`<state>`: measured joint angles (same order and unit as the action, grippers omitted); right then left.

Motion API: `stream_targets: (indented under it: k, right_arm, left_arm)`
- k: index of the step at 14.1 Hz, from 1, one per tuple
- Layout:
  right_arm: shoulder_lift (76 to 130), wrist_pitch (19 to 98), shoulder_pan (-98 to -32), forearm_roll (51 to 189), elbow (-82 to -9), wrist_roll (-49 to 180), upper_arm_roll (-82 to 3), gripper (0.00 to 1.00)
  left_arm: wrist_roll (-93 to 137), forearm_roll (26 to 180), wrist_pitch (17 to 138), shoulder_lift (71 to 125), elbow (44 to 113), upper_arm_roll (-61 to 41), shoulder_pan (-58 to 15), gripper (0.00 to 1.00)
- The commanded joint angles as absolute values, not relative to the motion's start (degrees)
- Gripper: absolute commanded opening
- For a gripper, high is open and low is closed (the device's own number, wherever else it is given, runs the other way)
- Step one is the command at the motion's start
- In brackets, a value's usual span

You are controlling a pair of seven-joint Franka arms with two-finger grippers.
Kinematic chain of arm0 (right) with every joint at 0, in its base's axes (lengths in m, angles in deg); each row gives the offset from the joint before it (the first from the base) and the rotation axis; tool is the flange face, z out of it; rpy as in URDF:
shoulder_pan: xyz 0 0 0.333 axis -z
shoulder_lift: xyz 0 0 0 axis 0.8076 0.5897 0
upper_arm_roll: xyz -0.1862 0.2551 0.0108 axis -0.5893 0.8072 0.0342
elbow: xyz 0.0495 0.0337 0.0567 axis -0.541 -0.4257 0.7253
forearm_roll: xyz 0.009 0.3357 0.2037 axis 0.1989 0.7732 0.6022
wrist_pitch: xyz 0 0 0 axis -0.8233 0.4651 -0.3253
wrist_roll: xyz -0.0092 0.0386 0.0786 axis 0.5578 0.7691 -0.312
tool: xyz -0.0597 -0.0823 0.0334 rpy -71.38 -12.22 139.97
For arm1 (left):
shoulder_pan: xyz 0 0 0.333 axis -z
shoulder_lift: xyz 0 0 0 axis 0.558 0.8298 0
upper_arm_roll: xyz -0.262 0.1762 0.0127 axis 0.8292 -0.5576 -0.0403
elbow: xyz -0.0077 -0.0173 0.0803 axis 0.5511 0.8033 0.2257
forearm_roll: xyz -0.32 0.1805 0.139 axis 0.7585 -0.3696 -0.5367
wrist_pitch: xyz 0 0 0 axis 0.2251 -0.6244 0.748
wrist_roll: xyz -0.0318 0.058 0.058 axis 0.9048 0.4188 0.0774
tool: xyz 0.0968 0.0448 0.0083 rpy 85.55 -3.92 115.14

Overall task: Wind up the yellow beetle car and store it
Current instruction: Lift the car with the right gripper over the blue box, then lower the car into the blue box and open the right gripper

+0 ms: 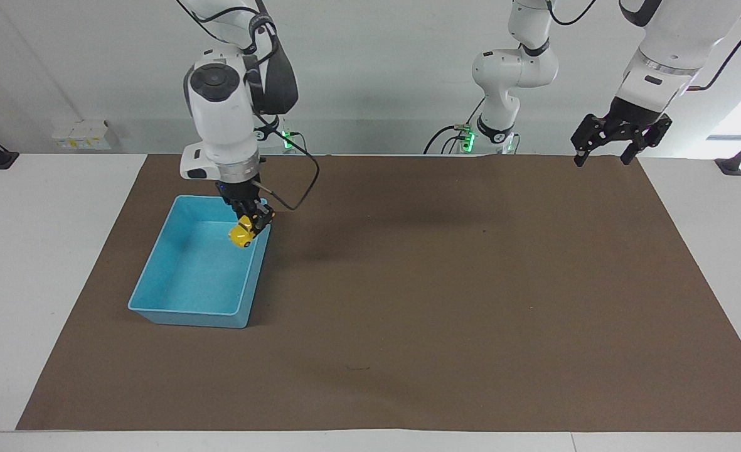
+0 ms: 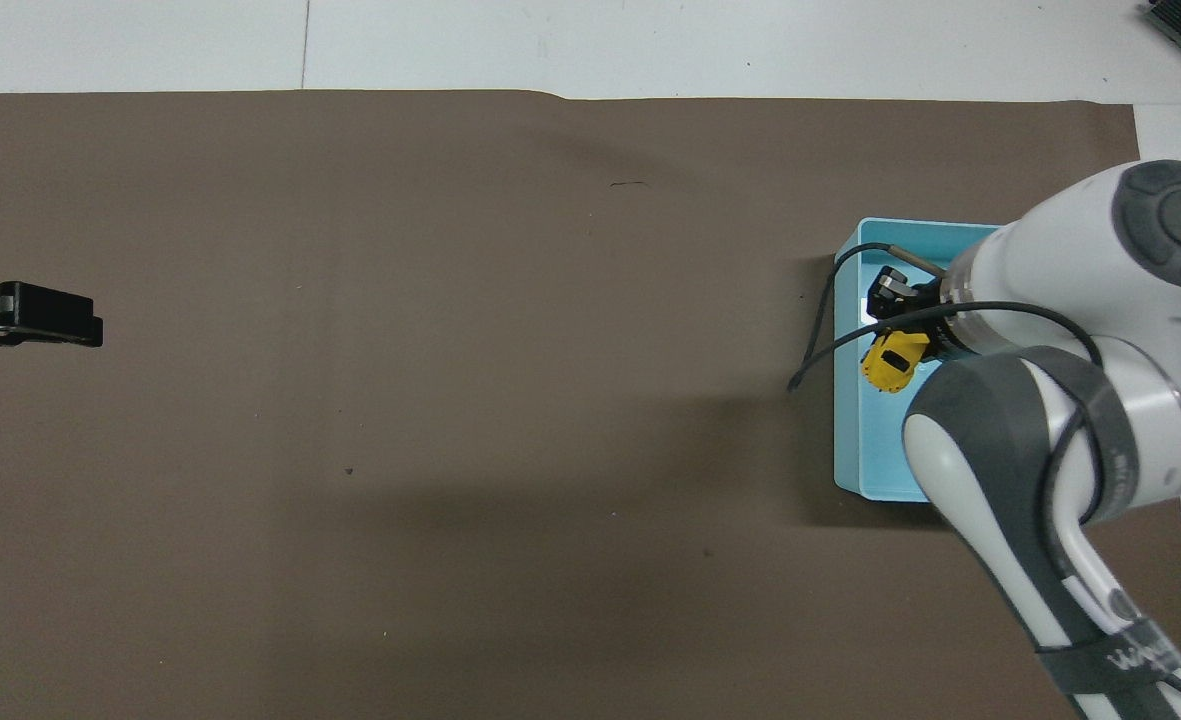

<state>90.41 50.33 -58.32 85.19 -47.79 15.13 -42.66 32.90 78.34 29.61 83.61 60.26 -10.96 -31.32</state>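
Right gripper [image 1: 251, 221] is clamped on the small bright yellow toy beetle car [image 1: 241, 234], which hangs tilted, nose down, in the air over the rectangular light-blue plastic bin [image 1: 157, 295]. From the facing view I read the car as above the middle of the bin's length, by the wall toward the left arm's end of the table, and not touching the bin floor. The overhead view agrees: the yellow body shows inside the bin's outline.

Left gripper [image 1: 605, 145] waits with its jaws apart, raised over the edge of the brown paper mat [image 1: 470, 314] at its own end of the table, holding nothing.

My judgement on progress: the car is picked up and carried to the bin, so only the storing is left, meaning a lowering into the bin, a release and a withdrawal of the arm. Whether the winding was done I cannot tell from these pictures. I would lower before letting go, since a drop from here could bounce the car against the wall
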Motion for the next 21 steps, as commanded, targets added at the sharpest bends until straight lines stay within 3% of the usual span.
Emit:
stream_targets:
  k: [1,5,10,21]
  right_arm:
    - [87.3,50.7,-53.8,87.3,-50.9,28.4,-42.1,0.0]
    - [86.2,52.6,-48.5,87.3,-52.7,46.4,-42.1,0.0]
    - [80.4,66.4,-47.7,87.3,-64.5,56.2,-42.4,0.0]
    - [82.1,86.9,-45.3,95.4,-78.9,65.8,-42.7,0.0]
  left_arm:
    - [33.3,79.4,29.0,82.4,61.0,-10.8,-31.8,1.0]
    - [33.3,79.3,28.9,82.4,61.0,-10.9,-31.9,1.0]
    - [33.3,79.4,28.9,82.4,61.0,-10.8,-31.9,1.0]
    - [33.3,79.4,28.9,82.4,61.0,-10.8,-31.9,1.0]
